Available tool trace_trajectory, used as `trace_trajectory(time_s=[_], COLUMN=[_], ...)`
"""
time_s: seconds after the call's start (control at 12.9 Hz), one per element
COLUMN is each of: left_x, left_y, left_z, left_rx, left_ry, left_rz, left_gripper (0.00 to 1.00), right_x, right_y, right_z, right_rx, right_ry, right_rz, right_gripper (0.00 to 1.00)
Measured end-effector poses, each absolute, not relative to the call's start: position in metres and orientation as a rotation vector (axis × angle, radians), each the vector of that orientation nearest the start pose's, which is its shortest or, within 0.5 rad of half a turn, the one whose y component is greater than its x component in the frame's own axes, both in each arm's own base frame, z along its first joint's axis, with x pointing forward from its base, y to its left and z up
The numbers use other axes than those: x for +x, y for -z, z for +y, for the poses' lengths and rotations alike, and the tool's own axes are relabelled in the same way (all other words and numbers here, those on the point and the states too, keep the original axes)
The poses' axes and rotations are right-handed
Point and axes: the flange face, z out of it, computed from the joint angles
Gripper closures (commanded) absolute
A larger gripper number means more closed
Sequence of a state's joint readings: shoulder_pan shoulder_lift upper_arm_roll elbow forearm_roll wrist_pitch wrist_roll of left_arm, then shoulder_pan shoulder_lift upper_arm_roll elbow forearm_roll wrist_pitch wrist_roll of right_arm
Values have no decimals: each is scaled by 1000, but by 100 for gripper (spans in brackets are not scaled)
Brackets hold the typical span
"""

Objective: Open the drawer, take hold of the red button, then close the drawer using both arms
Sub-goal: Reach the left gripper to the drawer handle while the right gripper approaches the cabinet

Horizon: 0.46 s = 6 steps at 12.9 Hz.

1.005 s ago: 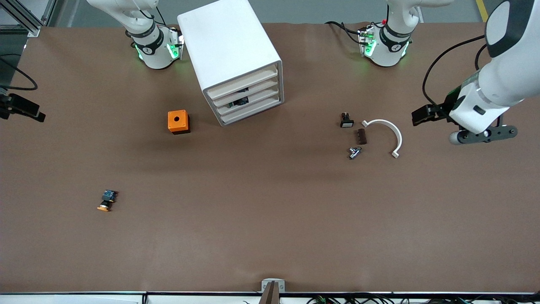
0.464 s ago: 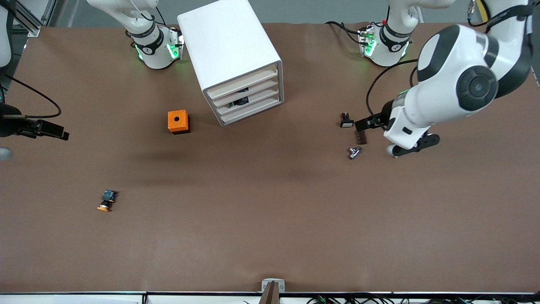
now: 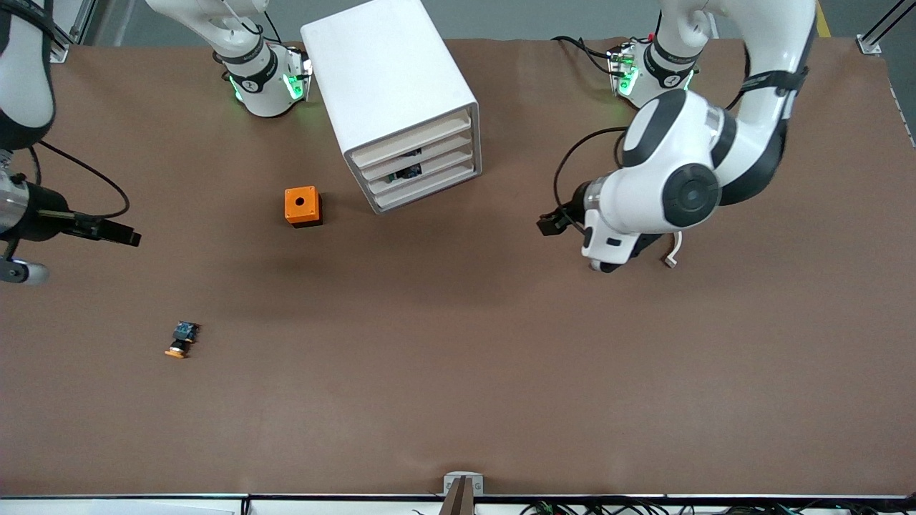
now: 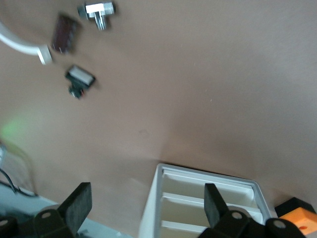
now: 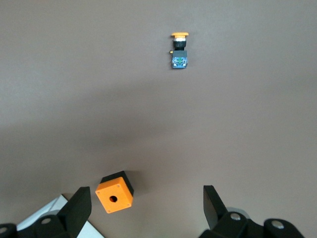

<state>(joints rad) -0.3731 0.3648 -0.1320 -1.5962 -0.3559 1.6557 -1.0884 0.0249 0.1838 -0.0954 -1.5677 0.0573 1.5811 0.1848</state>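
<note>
Front view: the white box cabinet (image 3: 393, 100) stands on the brown bench (image 3: 458, 357), all four shallow white plastic drawers (image 3: 418, 168) pushed in; the red-capped button cannot be made out; the left gripper (image 4: 144, 206), fingers apart and empty, hangs over small parts toward the left arm's end; the right gripper (image 5: 143, 208), fingers apart and empty, hangs over bare bench toward the right arm's end, near the orange box with a hole (image 3: 302, 206); the orange-capped button (image 3: 182, 340) lies nearer the camera.
</note>
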Motion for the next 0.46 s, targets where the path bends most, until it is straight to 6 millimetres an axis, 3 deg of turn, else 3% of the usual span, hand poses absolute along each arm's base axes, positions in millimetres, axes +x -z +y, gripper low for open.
trace_trajectory(time_s=[0.23,0.46], left_x=[538,536], left_y=[-368,-342], left_z=[-354,-375], left_rx=[-2705,-2394], left_ry=[-903,-957], left_rz=[-1319,-1630], left_gripper=[0,0], right_x=[605,608], right_y=[-500,-478], right_z=[6,58], right_rx=[-3066,-3061], right_ry=[-330,-385], right_rz=[606,800], right_gripper=[0,0])
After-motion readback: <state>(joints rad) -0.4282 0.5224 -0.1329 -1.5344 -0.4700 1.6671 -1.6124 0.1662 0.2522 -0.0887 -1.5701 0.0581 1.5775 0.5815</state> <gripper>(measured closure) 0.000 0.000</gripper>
